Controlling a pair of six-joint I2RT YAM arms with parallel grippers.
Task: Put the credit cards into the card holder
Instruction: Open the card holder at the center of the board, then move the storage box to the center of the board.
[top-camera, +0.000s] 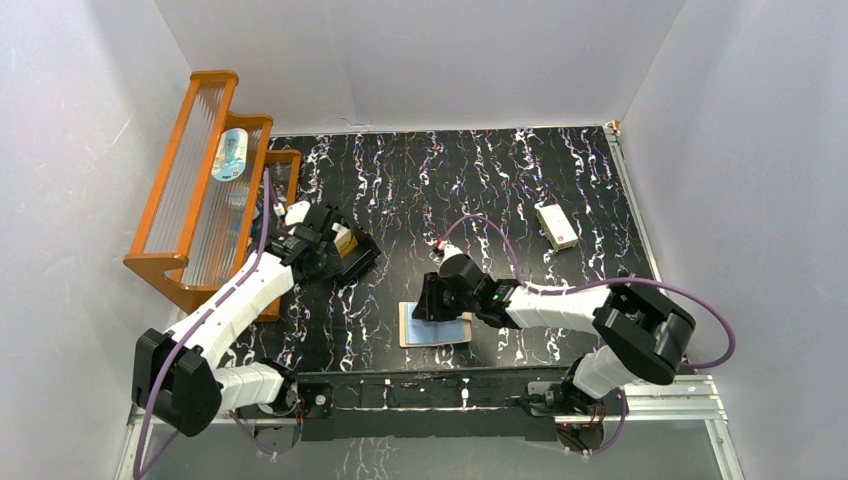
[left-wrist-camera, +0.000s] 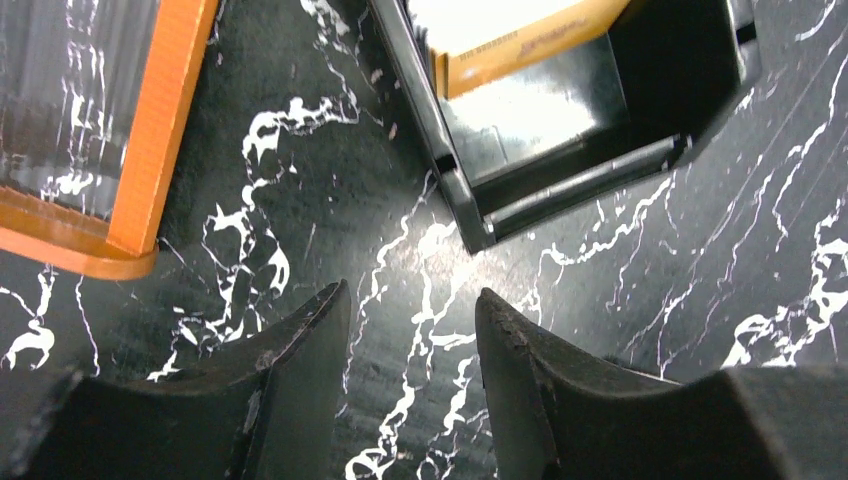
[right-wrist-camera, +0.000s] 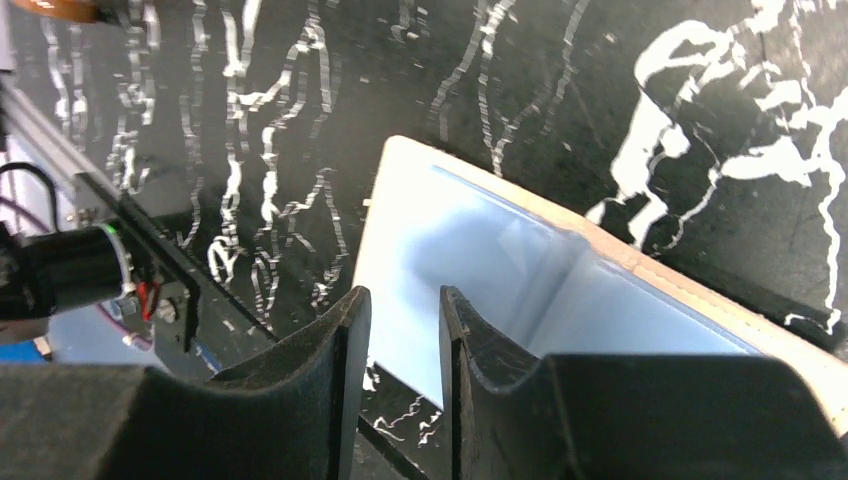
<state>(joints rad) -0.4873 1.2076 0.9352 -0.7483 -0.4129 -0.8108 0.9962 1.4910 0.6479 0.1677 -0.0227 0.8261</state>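
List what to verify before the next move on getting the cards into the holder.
1. The card holder lies open: ok.
2. The left gripper has its fingers apart, nothing between: ok.
3. An orange-gold card sits in the black tray ahead of it: ok.
4. The right gripper is over the card holder: ok.
5. The right gripper's fingers hold something: no.

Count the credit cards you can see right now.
2 distinguishable, both in the black tray by the left gripper: an orange-gold card and a whitish card next to it. More may be hidden in the tray or in the open card holder.
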